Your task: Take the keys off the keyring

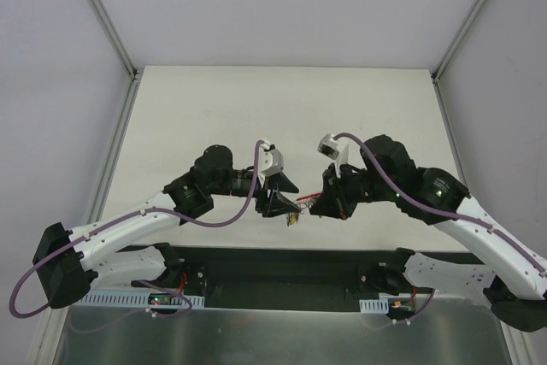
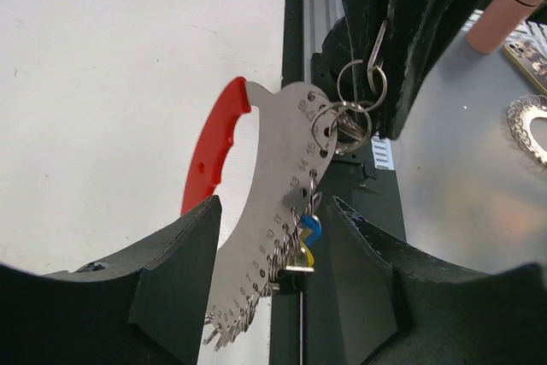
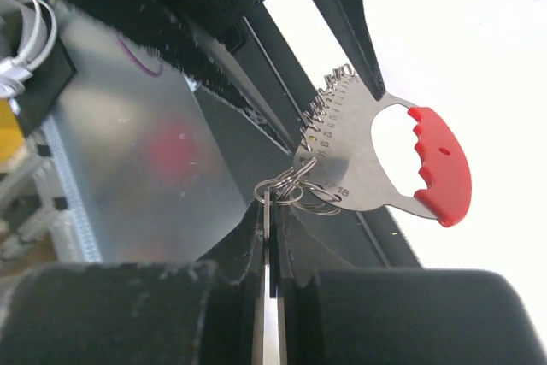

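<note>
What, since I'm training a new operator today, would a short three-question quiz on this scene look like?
1. True or false: the right gripper is shut on a keyring.
2. Multiple choice: the metal gauge plate joined to the rings has a handle of which colour? A green, B red, C black.
3. Fill in: in the left wrist view, the keys at the plate's edge show ___ and yellow heads.

Key: 1 true; 2 B; 3 blue.
</note>
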